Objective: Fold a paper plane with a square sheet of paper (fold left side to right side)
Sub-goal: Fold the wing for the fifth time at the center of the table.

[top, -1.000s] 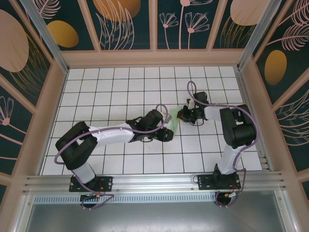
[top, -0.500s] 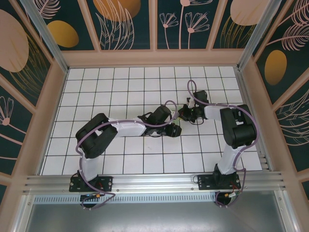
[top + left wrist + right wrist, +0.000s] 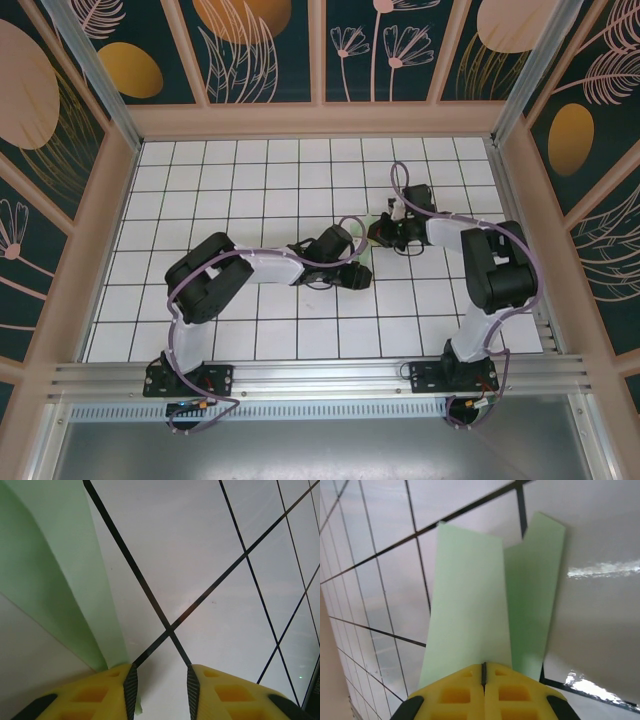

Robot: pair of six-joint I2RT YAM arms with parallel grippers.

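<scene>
Reaching further toward the middle than a second ago, the left arm is now stretching across the white tiles, its elbow sitting nearer the centre. I am seeing the left gripper (image 3: 161, 679) hovering low over the tiled table (image 3: 215, 545) with its jaws standing partly apart. A black grid line is showing through the gap, and nothing is being pinched. The right gripper (image 3: 483, 667) is pressing its jaws fully together on the square sheet of paper (image 3: 470, 595), which is fanning out from the pinch as two folded pale green panels. In the left wrist view, that sheet's edge is running down to one finger's inner face.
</scene>
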